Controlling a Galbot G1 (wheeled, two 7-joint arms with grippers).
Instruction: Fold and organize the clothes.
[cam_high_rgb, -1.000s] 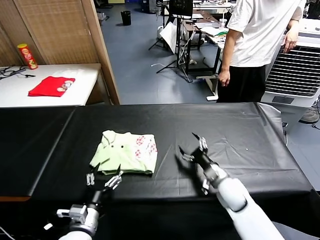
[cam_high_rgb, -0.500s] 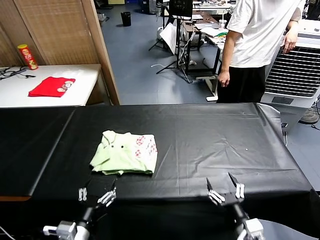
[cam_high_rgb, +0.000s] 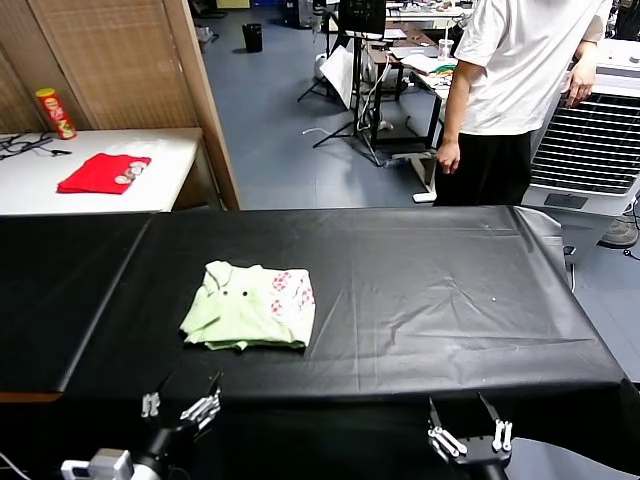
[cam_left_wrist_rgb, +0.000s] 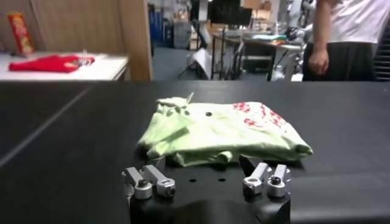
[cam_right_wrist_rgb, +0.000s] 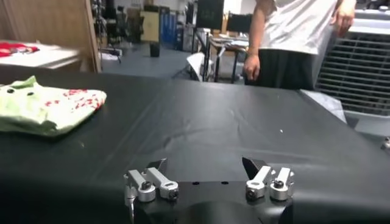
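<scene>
The clothes are one pale green shirt (cam_high_rgb: 250, 306), folded into a compact rectangle with collar, dark buttons and red floral patches, lying on the black table (cam_high_rgb: 430, 290) left of centre. It also shows in the left wrist view as the shirt (cam_left_wrist_rgb: 219, 131) and at the edge of the right wrist view as the shirt (cam_right_wrist_rgb: 42, 106). My left gripper (cam_high_rgb: 180, 400) hangs open and empty just in front of the table's near edge, short of the shirt. My right gripper (cam_high_rgb: 470, 432) is open and empty too, at the near edge on the right.
A person in a white T-shirt (cam_high_rgb: 520, 70) stands behind the table's far right. A white side table (cam_high_rgb: 40, 185) at the left holds a red cloth (cam_high_rgb: 102, 172) and a red can (cam_high_rgb: 54, 112). A wooden partition (cam_high_rgb: 130, 60) and a white appliance (cam_high_rgb: 590, 140) flank the back.
Both arms have pulled back from the table toward me. The right gripper left its spot beside the shirt. The shirt has not moved.
</scene>
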